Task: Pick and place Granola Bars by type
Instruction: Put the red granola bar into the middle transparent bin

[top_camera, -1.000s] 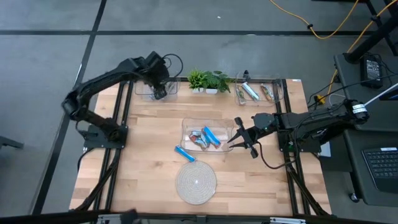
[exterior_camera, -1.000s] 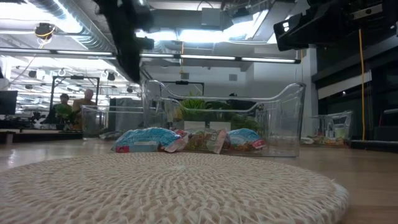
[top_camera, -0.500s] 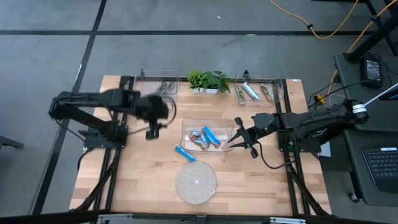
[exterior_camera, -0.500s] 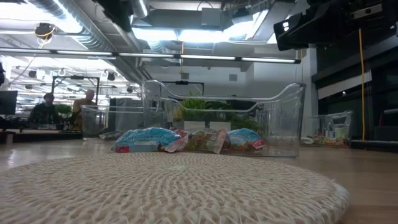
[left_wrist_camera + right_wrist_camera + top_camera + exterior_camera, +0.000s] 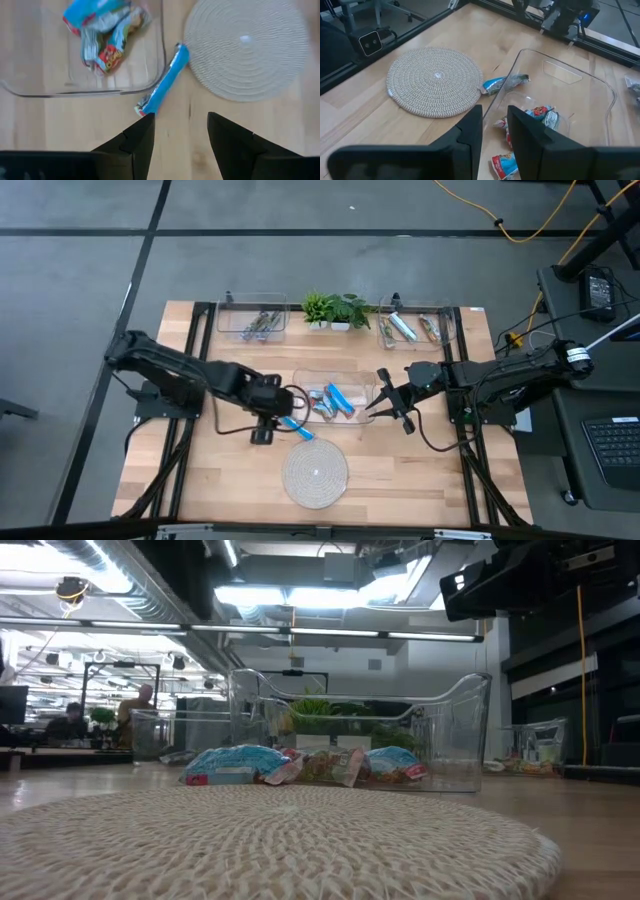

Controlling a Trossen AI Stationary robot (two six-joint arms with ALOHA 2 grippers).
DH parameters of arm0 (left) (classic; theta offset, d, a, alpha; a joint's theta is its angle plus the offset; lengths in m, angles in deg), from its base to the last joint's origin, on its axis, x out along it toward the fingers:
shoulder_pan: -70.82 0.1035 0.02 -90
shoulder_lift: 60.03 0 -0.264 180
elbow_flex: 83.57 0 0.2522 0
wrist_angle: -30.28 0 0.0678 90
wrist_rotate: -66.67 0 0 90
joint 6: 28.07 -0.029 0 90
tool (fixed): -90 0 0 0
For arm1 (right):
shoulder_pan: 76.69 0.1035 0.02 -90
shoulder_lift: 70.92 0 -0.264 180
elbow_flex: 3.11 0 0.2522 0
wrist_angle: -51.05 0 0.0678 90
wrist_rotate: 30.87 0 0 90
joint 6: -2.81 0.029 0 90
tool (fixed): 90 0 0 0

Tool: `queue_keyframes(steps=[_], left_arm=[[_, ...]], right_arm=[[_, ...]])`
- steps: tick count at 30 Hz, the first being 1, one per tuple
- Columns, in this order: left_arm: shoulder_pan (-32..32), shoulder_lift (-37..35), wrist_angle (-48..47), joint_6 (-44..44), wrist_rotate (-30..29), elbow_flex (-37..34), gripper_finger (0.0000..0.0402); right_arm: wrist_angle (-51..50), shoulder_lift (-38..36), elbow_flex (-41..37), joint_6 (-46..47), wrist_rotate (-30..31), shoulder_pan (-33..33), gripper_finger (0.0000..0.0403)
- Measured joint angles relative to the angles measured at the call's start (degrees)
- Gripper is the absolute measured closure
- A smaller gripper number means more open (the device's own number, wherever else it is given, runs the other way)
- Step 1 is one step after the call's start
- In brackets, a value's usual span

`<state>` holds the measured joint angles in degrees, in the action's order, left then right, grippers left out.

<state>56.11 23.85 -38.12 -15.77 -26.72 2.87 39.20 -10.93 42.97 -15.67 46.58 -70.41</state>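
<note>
High view: left gripper (image 5: 270,423) hovers jaws apart beside a blue granola bar (image 5: 296,427) lying between bin (image 5: 300,380) and mat (image 5: 315,473). Left wrist view: the bar lies skewed, so closing fingers (image 5: 137,137) may nudge it. Right gripper (image 5: 385,408) waits, narrowly parted, empty

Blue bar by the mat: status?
Left gripper open, poised at loose blue bar lying between center bin and mat. Right gripper empty beside bin. Nothing blocking.

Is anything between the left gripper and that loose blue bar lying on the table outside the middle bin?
Nothing visible. The left gripper is open, with bare wood up to the blue bar. The middle bin and woven mat flank the bar without blocking it.
</note>
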Motion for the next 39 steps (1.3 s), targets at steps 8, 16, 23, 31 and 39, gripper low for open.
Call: queue_keyframes(steps=[8,16,23,31,39], left_arm=[[0.21,6.19,0.12,-0.38,1.35,-0.09,0.0184],[0.22,6.35,-4.09,2.67,-4.19,-0.26,0.0144],[0.08,-0.49,0.38,8.1,-5.65,-12.39,0.0133],[0.57,-13.43,30.91,10.7,-5.79,-34.08,0.0132],[1.91,-13.66,46.73,12.59,-5.68,-44.41,0.0132]], right_arm=[[-0.2,0.02,0.0,0.15,0.0,0.01,0.0309],[-0.82,0.02,0.0,0.17,0.0,0.0,0.0309],[-1.57,0.02,0.0,0.17,0.0,0.02,0.0309],[-1.62,0.02,0.0,0.11,0.0,0.01,0.0309],[-1.39,0.02,0.0,0.17,0.06,0.02,0.0309]])
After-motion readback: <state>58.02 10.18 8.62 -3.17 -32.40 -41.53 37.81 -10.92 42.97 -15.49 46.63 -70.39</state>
